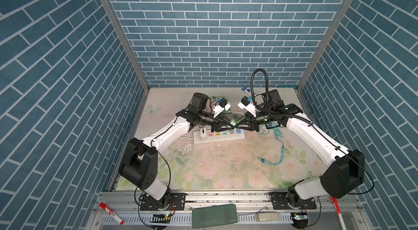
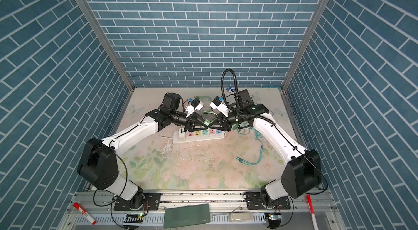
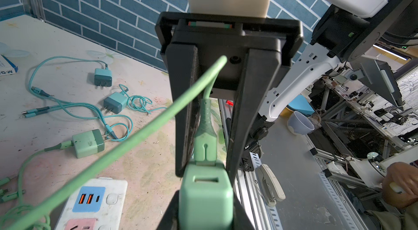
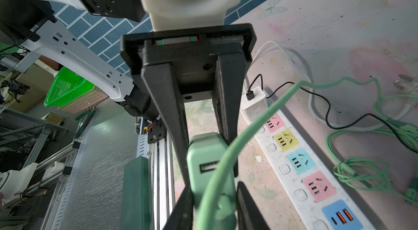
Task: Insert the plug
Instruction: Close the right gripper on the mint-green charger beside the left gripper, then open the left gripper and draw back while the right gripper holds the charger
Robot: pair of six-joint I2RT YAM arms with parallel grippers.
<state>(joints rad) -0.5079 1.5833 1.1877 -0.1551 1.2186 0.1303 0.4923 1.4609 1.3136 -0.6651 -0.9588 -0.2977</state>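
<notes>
In both top views the two arms meet nose to nose over the white power strip on the flowered bench. The left tool and right tool are both at one small green charger, which is held clear of the strip. The left wrist view shows the left tool clamped tight on the charger body, by the green USB plug. The plug's front end meets the face of the green charger beside an empty second port (whether it is fully home I cannot tell), and its green cable loops back across the frame. The right wrist view shows the right tool pinched shut on the charger body. The free port faces the camera, and the strip's coloured sockets lie below, apart from it. I judge the step in hand to be passing the charger from the left tool to the right in mid-air. The next move calls for the left tool to open and let go while the right tool holds the charger, without the cable dragging the plug askew.
</notes>
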